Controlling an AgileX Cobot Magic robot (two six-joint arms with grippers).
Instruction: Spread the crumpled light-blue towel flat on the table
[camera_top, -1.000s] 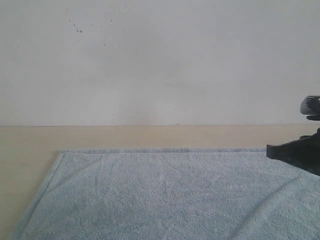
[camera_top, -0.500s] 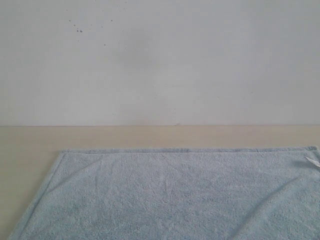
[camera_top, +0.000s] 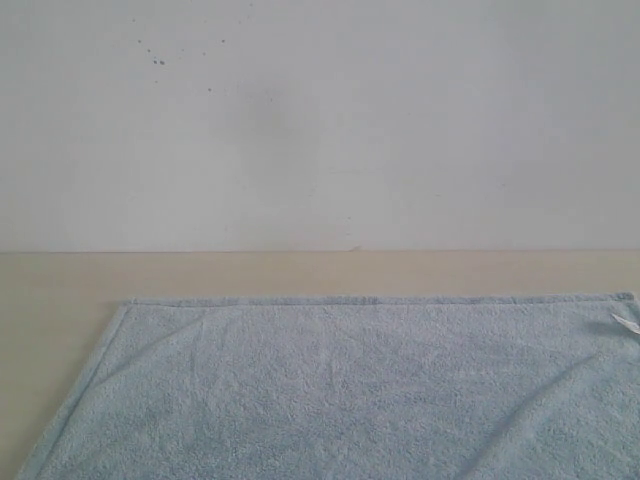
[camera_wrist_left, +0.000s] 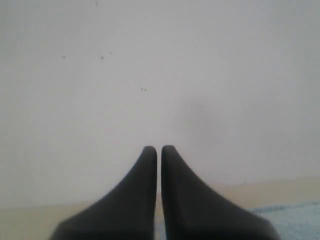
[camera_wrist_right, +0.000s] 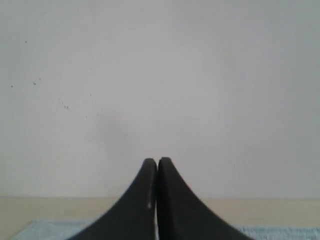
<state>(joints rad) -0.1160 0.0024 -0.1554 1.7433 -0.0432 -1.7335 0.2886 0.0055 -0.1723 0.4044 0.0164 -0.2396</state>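
**Jaws shut and empty, towel lying flat**

Both the left jaws and the right jaws are pressed together on nothing, pointing at the wall (camera_top: 320, 130); the towel (camera_top: 340, 390) lies spread on the surface (camera_top: 300, 272), white tag (camera_top: 626, 322) at one edge; we judge the spreading all but done; next we need only smooth the faint crease near that tag and check the near edge, unseen.

Left gripper (camera_wrist_left: 158, 149): dark jaws closed, tips together, facing a white wall (camera_wrist_left: 160, 75) with a few small dark specks. A strip of beige surface (camera_wrist_left: 280, 192) runs along the wall's base. A patch of light-blue towel (camera_wrist_left: 296, 221) lies on it, past one jaw.
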